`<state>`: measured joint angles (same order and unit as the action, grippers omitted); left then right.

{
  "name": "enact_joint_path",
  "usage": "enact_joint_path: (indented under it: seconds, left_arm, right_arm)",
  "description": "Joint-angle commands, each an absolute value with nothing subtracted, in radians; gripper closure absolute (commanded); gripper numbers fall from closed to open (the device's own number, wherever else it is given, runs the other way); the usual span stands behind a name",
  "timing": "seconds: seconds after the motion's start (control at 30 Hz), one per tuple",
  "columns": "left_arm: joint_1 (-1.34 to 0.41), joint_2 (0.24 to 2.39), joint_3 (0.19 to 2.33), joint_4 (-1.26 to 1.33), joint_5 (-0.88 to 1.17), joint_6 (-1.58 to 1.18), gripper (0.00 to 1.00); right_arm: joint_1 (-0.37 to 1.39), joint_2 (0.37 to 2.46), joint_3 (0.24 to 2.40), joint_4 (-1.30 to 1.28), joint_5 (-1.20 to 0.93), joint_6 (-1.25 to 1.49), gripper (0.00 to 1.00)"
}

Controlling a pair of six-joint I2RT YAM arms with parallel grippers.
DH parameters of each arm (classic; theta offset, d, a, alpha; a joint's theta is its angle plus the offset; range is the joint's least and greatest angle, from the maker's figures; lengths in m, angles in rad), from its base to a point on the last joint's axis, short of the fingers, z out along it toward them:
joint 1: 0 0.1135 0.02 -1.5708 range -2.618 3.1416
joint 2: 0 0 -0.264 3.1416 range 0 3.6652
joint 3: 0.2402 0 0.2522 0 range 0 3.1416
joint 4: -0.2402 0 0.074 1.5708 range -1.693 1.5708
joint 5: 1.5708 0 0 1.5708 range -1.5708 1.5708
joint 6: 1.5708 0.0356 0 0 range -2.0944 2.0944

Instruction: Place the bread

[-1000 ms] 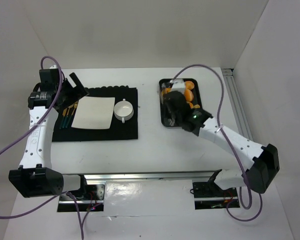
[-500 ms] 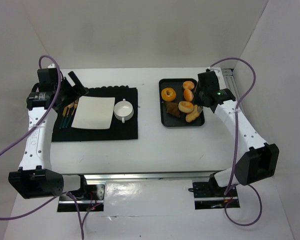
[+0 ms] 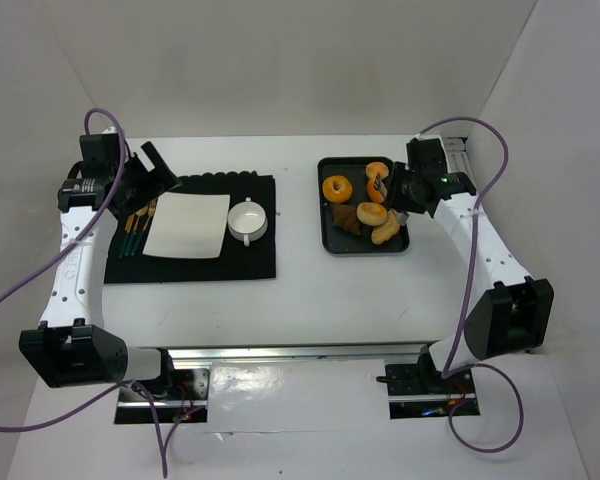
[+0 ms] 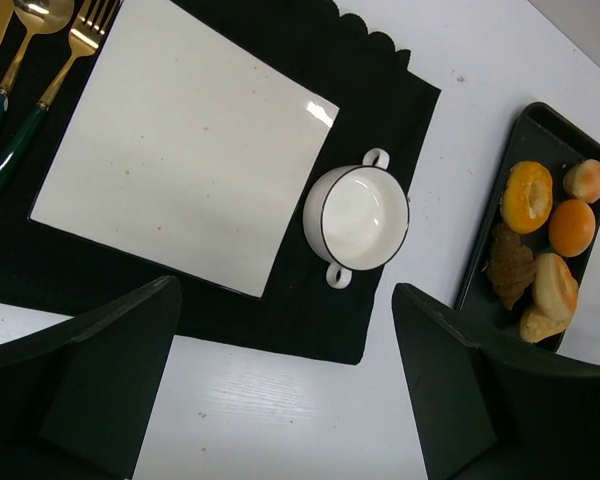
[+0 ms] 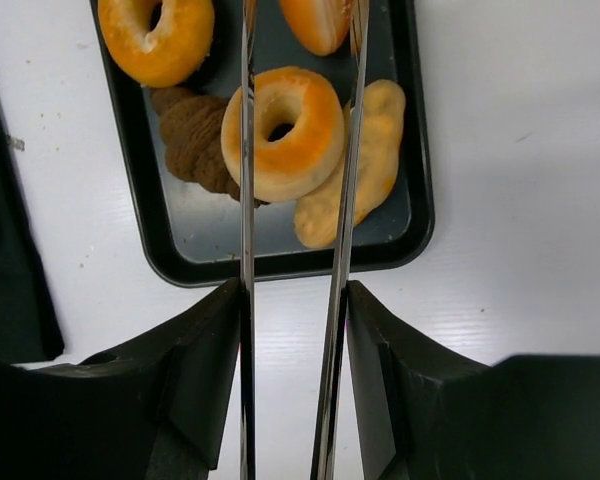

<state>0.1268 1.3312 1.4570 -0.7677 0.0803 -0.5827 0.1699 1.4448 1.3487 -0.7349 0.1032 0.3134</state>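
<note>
The bread lies on a black tray [image 3: 329, 232] at the right: an orange ring [image 3: 337, 188], a round bun [image 3: 377, 170], a second ring [image 3: 371, 213], a long pale piece [image 3: 387, 232] and a brown piece [image 3: 346, 220]. My right gripper [image 3: 398, 188] hangs over the tray's right side, shut on metal tongs [image 5: 246, 200]. In the right wrist view the two tong blades straddle the bun beyond the second ring [image 5: 280, 130]; I cannot tell whether they touch it. My left gripper [image 3: 150, 170] is open and empty above the mat's left end.
A black placemat [image 3: 195, 268] at the left holds a square white plate [image 3: 188, 225], a white two-handled cup [image 3: 247, 220] and gold cutlery with dark handles [image 3: 135, 225]. A metal rail [image 3: 475, 200] runs along the table's right edge.
My right arm has swung from over the tray's near left part to its right side, uncovering the bread. The left arm has barely moved.
</note>
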Motion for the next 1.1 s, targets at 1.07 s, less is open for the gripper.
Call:
enact_joint_path:
  seconds: [1.07]
  left_arm:
    - [0.141, 1.347, 1.506, -0.733, 0.110, -0.561, 0.00]
  right_arm:
    - [0.153, 1.599, 1.408, -0.640, 0.046, 0.252, 0.73]
